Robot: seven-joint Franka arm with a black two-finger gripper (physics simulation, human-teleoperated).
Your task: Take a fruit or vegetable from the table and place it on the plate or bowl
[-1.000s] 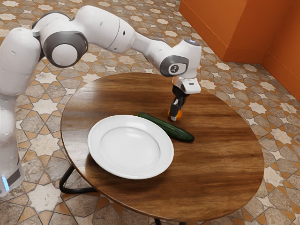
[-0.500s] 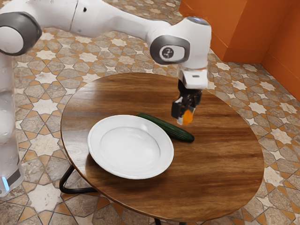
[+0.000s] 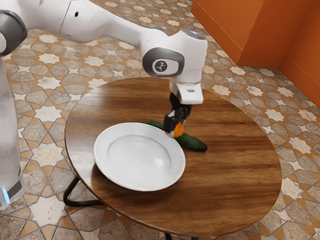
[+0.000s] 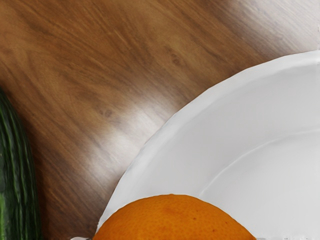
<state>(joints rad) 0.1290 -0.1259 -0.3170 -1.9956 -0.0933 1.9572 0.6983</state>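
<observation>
Clamping an orange [image 3: 178, 131] between fingers closed on its two sides, the gripper [image 3: 174, 129] hangs above the table, fruit clear of the wood; just below it sits the rim of the plate [image 3: 107, 165], and the cucumber [image 3: 192, 143] lies just beside; by the look of it, the carry should go toward the plate's centre and lower before release, lest the orange roll off the rim; beyond stretch the table [image 3: 235, 170] and a wall [image 3: 260, 25].
</observation>
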